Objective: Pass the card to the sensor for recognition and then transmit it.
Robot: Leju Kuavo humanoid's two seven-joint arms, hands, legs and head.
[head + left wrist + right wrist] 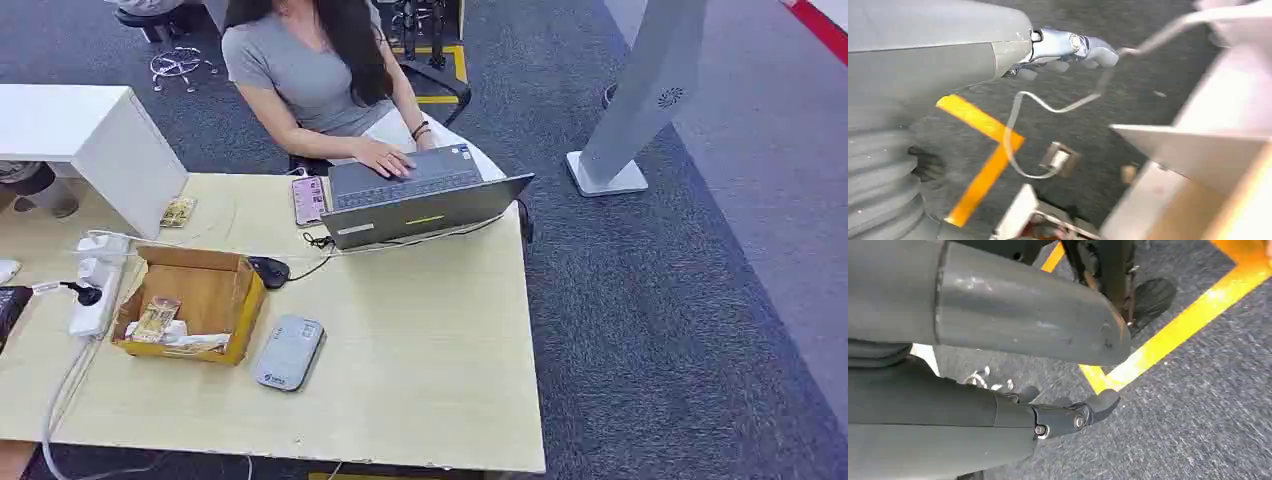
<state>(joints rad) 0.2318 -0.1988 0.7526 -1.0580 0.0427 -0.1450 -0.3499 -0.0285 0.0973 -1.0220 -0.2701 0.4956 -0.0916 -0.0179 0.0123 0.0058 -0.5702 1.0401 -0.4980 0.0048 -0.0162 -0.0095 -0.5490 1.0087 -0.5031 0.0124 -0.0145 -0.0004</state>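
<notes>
The grey sensor (288, 352) lies flat on the pale wooden table (430, 350), just beside the open cardboard box (190, 300) on the side toward the laptop (420, 205). A small mark sits near the sensor's near end, too small to read. No card can be made out; the packets (155, 318) inside the box are too blurred to identify. Beyond the box, a dark mouse (268, 270) touches its far corner, and a phone in a pink case (308, 200) lies next to the laptop, where a person's hand (385, 158) rests on the keys. The laptop lid carries a yellow strip, illegible.

The left hand (1068, 47) hangs over dark carpet, fingers spread and holding nothing. The right hand (1068, 415) also hangs above the carpet near yellow floor tape (1168, 335), fingers apart and holding nothing.
</notes>
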